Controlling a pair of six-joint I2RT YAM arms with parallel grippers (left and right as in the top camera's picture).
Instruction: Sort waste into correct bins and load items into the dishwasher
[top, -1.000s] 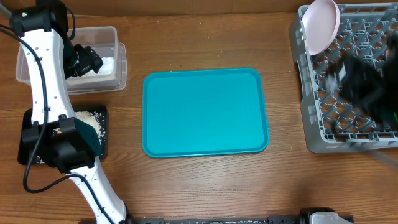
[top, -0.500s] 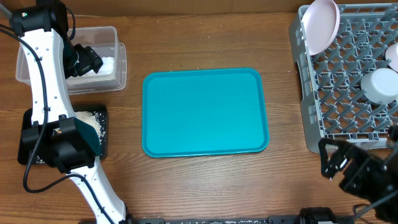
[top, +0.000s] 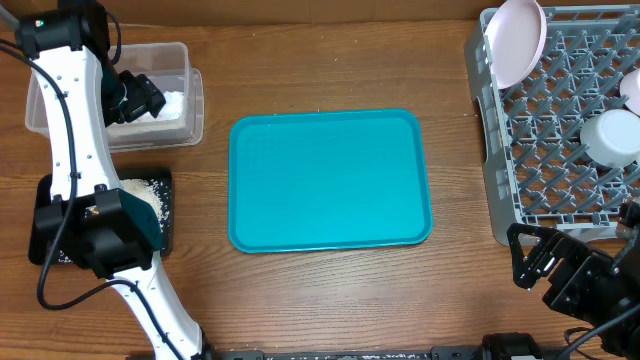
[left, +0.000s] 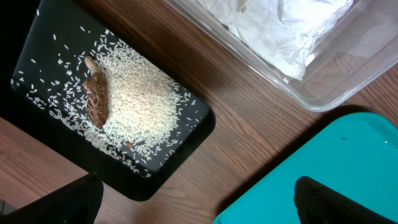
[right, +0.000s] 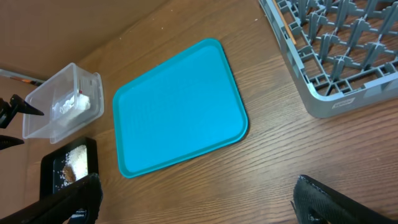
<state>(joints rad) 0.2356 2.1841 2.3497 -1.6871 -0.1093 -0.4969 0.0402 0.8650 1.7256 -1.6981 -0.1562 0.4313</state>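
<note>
The grey dish rack stands at the right and holds a pinkish plate on edge in its far left corner and a white cup. My right gripper is open and empty in front of the rack, and its fingers are spread over bare wood. My left gripper is open and empty above the clear tub, which holds white tissue. The black tray holds rice crumbs and a brown scrap. The red wrapper, bowl and chopsticks are out of view.
The teal serving tray lies bare at the table's middle; it also shows in the right wrist view and the left wrist view. Another white piece is cut off at the rack's right edge. The left arm stands over the black tray.
My right arm has pulled back from over the rack to the table's front right. The white cup now shows in the rack. The left arm has not moved.
</note>
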